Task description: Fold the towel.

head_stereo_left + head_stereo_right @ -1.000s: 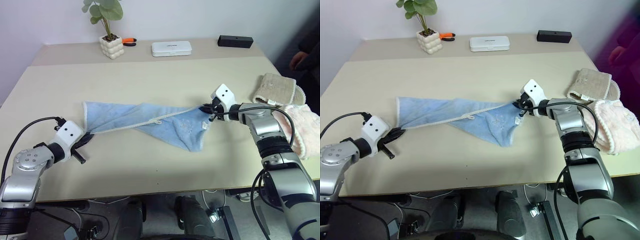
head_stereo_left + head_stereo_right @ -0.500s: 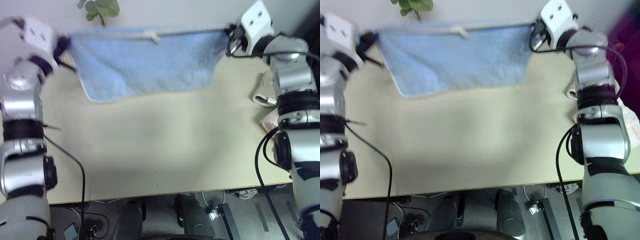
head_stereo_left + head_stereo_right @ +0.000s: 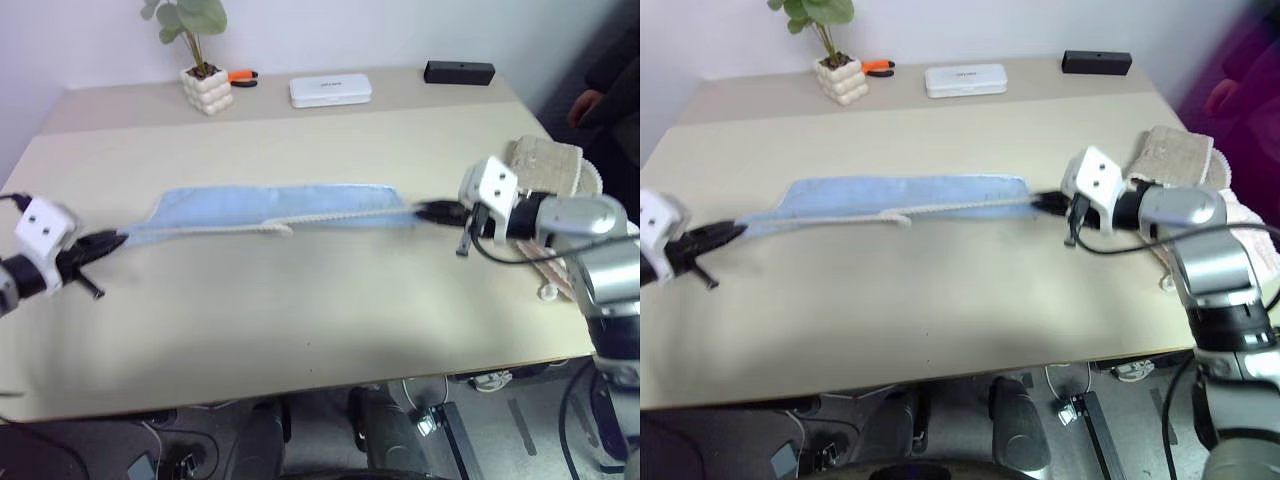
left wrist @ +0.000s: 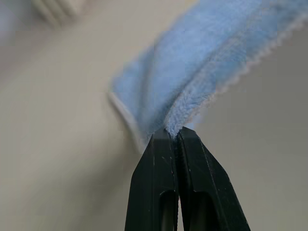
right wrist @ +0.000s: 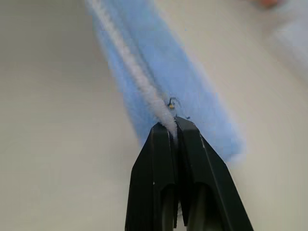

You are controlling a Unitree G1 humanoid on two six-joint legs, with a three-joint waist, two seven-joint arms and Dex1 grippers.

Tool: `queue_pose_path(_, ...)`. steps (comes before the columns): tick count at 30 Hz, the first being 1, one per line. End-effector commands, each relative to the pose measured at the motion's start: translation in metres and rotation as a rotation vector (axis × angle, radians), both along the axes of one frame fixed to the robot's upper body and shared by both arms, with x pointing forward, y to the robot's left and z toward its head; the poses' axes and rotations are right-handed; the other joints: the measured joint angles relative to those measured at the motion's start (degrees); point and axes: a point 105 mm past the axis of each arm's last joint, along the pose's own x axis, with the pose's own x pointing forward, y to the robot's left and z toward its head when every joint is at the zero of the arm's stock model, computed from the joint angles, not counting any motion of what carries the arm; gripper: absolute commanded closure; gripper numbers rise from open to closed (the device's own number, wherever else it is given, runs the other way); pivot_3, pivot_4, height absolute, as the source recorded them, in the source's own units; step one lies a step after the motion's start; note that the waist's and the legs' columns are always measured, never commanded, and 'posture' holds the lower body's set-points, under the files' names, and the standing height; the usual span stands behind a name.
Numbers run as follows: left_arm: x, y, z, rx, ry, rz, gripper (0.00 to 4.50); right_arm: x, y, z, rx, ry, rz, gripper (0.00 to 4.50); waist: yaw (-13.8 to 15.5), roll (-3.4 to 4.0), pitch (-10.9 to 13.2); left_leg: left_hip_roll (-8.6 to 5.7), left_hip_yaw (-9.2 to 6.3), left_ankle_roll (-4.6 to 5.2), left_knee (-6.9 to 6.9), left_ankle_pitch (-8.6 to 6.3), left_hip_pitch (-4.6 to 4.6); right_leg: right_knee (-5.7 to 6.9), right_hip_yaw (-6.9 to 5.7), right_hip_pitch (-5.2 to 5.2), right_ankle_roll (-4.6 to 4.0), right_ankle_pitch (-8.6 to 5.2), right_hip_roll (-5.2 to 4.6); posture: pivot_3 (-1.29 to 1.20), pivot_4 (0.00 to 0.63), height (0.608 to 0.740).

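Blue terry cloth stretches across the middle of the counter (image 3: 300,330) — the towel (image 3: 270,205), pulled long between two pinched corners. At the left end, the left gripper (image 3: 108,240) is clamped on one corner, its black fingers (image 4: 161,159) pressed together around the fluffy edge. From there the whitish stitched edging (image 3: 330,217) runs taut toward the right, with the cloth's far part lying flat on the counter behind it. At the right end, the right gripper (image 3: 432,210) is likewise closed tight on the opposite corner.

By my reading, the step in hand is spreading the towel out flat ahead of the first fold. The next move likely calls for lowering both corners together, keeping the tension even so the near edge lands straight, then carrying that edge over to meet the far one.

Farther right, a beige ribbed cloth (image 3: 545,165) and a pale pink fluffy cloth (image 3: 1245,215) sit at the counter's edge, partly hidden behind the right arm. How much of the towel actually rests on the counter is hard to tell, and its small tag cannot be made out.
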Motion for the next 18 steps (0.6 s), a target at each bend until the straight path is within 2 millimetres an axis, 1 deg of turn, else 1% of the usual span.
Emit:
queue_pose_path(1, -0.026, 0.003, 0.0, 0.029, 0.085, -0.008, 4.5, -0.032, -0.009, 0.012, -0.021, 0.063, 0.049, 4.44, 0.93, 0.01, 0.01, 0.0, 0.01, 0.0, 0.02, 0.0, 0.11, -0.08, -0.01, 0.14, -0.14, -0.08, 0.0, 0.0, 0.15, 0.738)
queue_pose_path(3, -0.038, 0.001, -0.005, 0.003, 0.149, -0.004, 4.5, -0.049, -0.013, 0.005, -0.031, 0.15, 0.077, 4.44, 1.63, -0.06, 0.0, 0.02, 0.0, -0.01, 0.09, 0.0, 0.25, -0.16, -0.02, 0.35, -0.22, -0.12, 0.01, 0.0, 0.15, 0.738)
queue_pose_path(4, -0.04, 0.001, -0.006, -0.003, 0.162, 0.0, 4.5, -0.053, -0.015, 0.004, -0.036, 0.172, 0.083, 4.44, 1.84, -0.1, -0.02, 0.05, -0.01, -0.02, 0.13, -0.01, 0.37, -0.2, -0.06, 0.49, -0.28, -0.15, 0.0, 0.0, 0.15, 0.738)
queue_pose_path(6, -0.042, 0.001, -0.006, -0.02, 0.169, 0.009, 4.5, -0.056, -0.017, 0.003, -0.039, 0.179, 0.081, 4.44, 1.86, -0.18, -0.07, 0.08, -0.02, -0.04, 0.1, -0.02, 0.71, -0.36, -0.1, 0.84, -0.25, -0.19, 0.0, 0.0, 0.15, 0.738)
queue_pose_path(7, -0.042, 0.001, -0.005, -0.03, 0.169, 0.013, 4.5, -0.056, -0.016, 0.004, -0.037, 0.175, 0.079, 4.44, 1.73, -0.19, -0.07, 0.1, -0.02, -0.04, 0.09, -0.03, 0.73, -0.4, -0.11, 0.89, -0.2, -0.22, 0.0, 0.0, 0.15, 0.738)
queue_pose_path(10, -0.036, -0.001, -0.004, -0.041, 0.151, 0.011, 4.5, -0.035, -0.021, 0.008, -0.035, 0.098, 0.008, 4.44, 1.36, -0.18, -0.07, 0.1, 0.05, -0.04, -0.01, -0.02, 0.73, -0.45, -0.11, 0.84, -0.36, -0.12, 0.02, 0.0, 0.15, 0.738)
queue_pose_path(12, -0.021, 0.0, -0.003, -0.035, 0.113, 0.017, 4.5, -0.017, -0.025, 0.007, -0.048, 0.043, -0.042, 4.44, 1.3, -0.18, -0.07, 0.09, 0.09, -0.03, -0.04, -0.02, 0.71, -0.43, -0.1, 0.76, -0.37, -0.11, 0.04, 0.0, 0.15, 0.738)
queue_pose_path(14, -0.001, 0.003, -0.002, 0.005, 0.057, 0.017, 4.5, 0.001, -0.028, 0.004, -0.072, -0.001, -0.077, 4.44, 1.31, -0.2, -0.06, 0.08, 0.1, -0.03, -0.03, -0.01, 0.76, -0.36, -0.1, 0.78, -0.36, -0.1, 0.06, 0.0, 0.15, 0.738)
queue_pose_path(17, 0.025, 0.006, -0.001, 0.011, 0.009, 0.039, 4.5, 0.019, -0.03, -0.001, -0.075, -0.023, -0.115, 4.44, 1.36, -0.2, -0.06, 0.05, 0.1, -0.03, -0.02, -0.01, 0.73, -0.31, -0.08, 0.77, -0.33, -0.09, 0.07, 0.0, 0.15, 0.738)
queue_pose_path(18, 0.034, 0.005, -0.002, 0.0, 0.003, 0.039, 4.5, 0.024, -0.03, -0.003, -0.077, -0.022, -0.118, 4.44, 1.38, -0.2, -0.06, 0.03, 0.1, -0.03, -0.02, -0.01, 0.73, -0.29, -0.07, 0.77, -0.19, -0.02, 0.06, 0.0, 0.15, 0.738)
